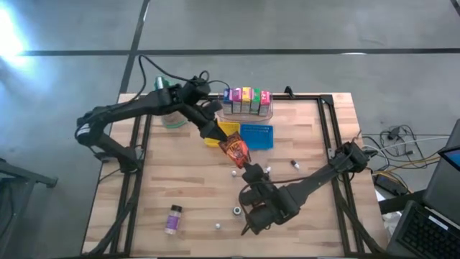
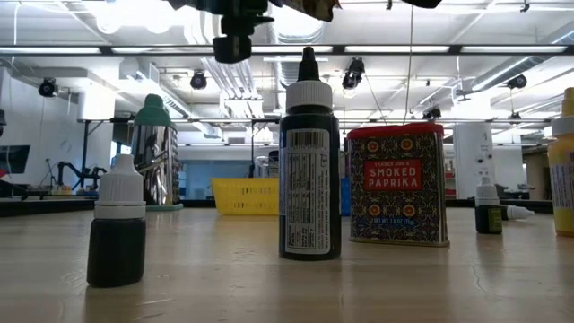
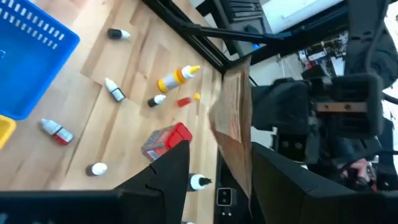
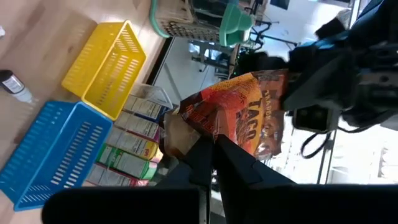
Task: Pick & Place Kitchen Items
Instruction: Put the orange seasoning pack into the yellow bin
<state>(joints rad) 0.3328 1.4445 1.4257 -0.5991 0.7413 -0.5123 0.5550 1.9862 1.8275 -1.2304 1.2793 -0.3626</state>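
An orange pouch (image 1: pixel 235 150) printed "TACO" (image 4: pixel 249 118) hangs in the air over the middle of the table, between my two grippers. My right gripper (image 4: pixel 212 146) is shut on its near end. My left gripper (image 3: pixel 221 152) stands open at its far end; the pouch (image 3: pixel 235 118) shows edge-on between the fingers, with a gap to one finger. Colourful cartons (image 1: pixel 246 101) stand in a row in a clear bin at the far edge. A red paprika tin (image 2: pixel 397 184) and small bottles (image 2: pixel 309 170) stand on the table. My right gripper pinches the pouch's near edge (image 4: pixel 214 132) between its two shut fingers, slanting up from the table's near side. The pouch stands up beyond the fingertips, lifted clear of the table. My left gripper has a finger (image 3: pixel 280 177) close against the pouch; whether it touches I cannot tell.
A yellow tray (image 1: pixel 228 129) and a blue tray (image 1: pixel 256 135) lie right under the pouch's far end. A tall container with a teal top (image 2: pixel 154 152) stands at the far left. Small bottles and a purple-labelled jar (image 1: pixel 174 218) are scattered over the near half.
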